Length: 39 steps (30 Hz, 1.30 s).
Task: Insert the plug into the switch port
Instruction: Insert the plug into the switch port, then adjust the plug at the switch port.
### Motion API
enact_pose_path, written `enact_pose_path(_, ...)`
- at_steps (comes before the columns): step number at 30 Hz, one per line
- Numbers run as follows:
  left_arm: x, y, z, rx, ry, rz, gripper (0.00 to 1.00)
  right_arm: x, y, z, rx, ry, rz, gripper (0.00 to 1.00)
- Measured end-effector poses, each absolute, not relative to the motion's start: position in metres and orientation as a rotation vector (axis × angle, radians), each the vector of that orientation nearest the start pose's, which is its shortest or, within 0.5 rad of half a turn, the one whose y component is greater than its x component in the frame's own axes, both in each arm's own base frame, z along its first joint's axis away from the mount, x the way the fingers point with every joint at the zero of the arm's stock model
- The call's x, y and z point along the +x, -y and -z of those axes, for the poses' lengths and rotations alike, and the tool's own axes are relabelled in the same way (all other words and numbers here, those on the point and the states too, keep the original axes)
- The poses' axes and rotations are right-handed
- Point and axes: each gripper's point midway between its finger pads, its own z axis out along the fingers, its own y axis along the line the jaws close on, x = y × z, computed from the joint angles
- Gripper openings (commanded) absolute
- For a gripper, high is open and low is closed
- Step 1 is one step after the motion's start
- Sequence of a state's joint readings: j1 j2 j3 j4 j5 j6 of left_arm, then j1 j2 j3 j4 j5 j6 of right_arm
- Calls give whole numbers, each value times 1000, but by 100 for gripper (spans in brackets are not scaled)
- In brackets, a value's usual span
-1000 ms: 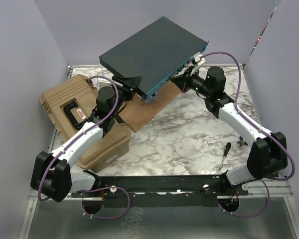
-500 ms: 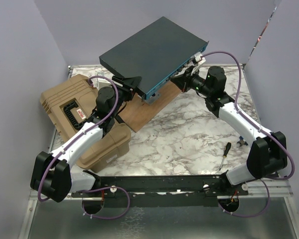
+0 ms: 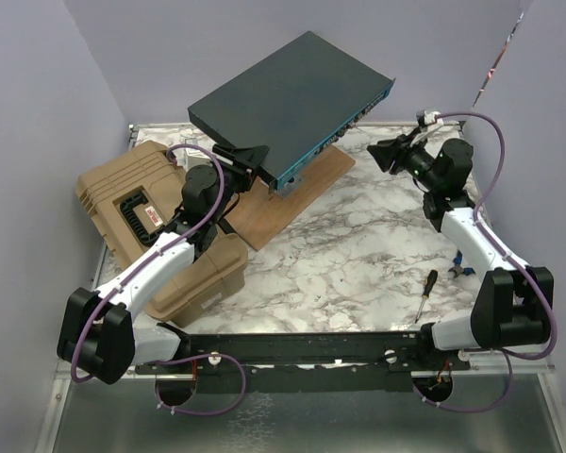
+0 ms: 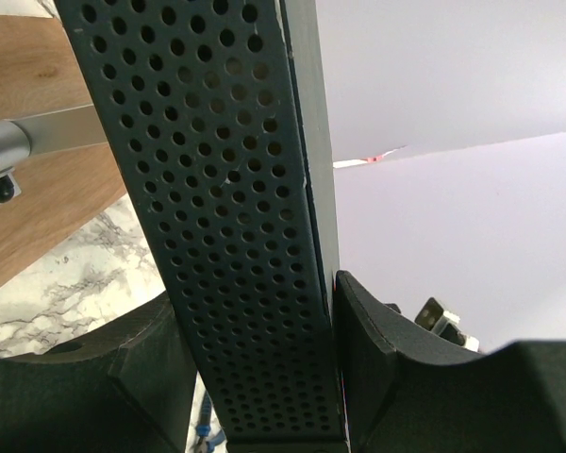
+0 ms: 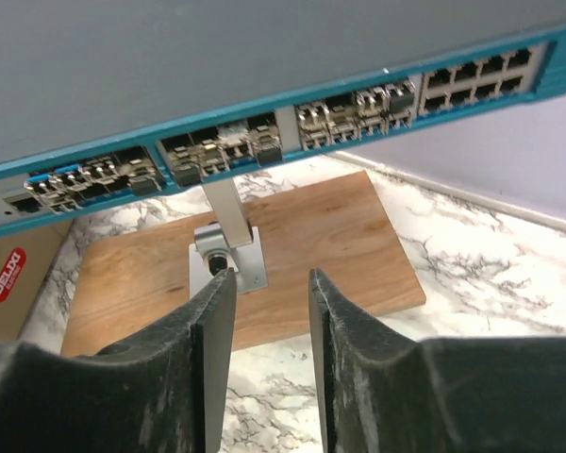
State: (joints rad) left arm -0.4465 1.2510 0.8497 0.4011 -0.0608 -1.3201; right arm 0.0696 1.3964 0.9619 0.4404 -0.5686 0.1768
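Observation:
The switch (image 3: 283, 99), a flat dark grey box with a teal front face (image 5: 264, 106) and a row of ports, stands raised and tilted above a wooden board. My left gripper (image 3: 248, 156) is shut on its near-left corner; the perforated side (image 4: 226, 189) sits tight between both fingers. My right gripper (image 3: 382, 151) hangs open off the front face's right end, apart from it, with nothing between its fingers (image 5: 212, 340). I cannot pick out the plug with certainty; one port (image 5: 234, 142) near the middle holds a paler silvery piece.
A wooden board (image 3: 292, 193) with a metal stand (image 5: 228, 255) lies under the switch. A tan ribbed case (image 3: 137, 208) sits at the left under my left arm. A screwdriver (image 3: 424, 294) and a blue-handled tool (image 3: 457, 269) lie at the right. Purple walls enclose the table.
My right gripper was shut against the middle of the switch's front face; it has opened and drawn back to the right. The left gripper and the switch have not moved.

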Motion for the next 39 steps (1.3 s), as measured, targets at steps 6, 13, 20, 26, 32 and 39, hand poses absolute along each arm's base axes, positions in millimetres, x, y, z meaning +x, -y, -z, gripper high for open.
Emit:
enact_pose_path(6, 382, 216, -313, -779, -1552, 1305, 0, 438, -136, -303, -468, -1446, -596, 47)
enact_pose_path(13, 382, 216, -313, -773, -1554, 1300, 0, 455, -138, -302, -564, -1339, -519, 43)
enact_pose_path(20, 382, 216, -313, -771, -1557, 1299, 0, 459, -149, -304, -634, -1235, -485, 43)
enact_pose_path(26, 382, 216, -313, -771, -1559, 1299, 0, 465, -157, -325, -533, -1288, -610, 43)
enact_pose_path(32, 382, 216, -313, -771, -1559, 1300, 0, 466, -152, -337, -236, -1422, -792, 43)
enact_pose_path(39, 382, 216, -313, -770, -1559, 1300, 0, 465, -153, -327, 121, -1555, -1035, 43)
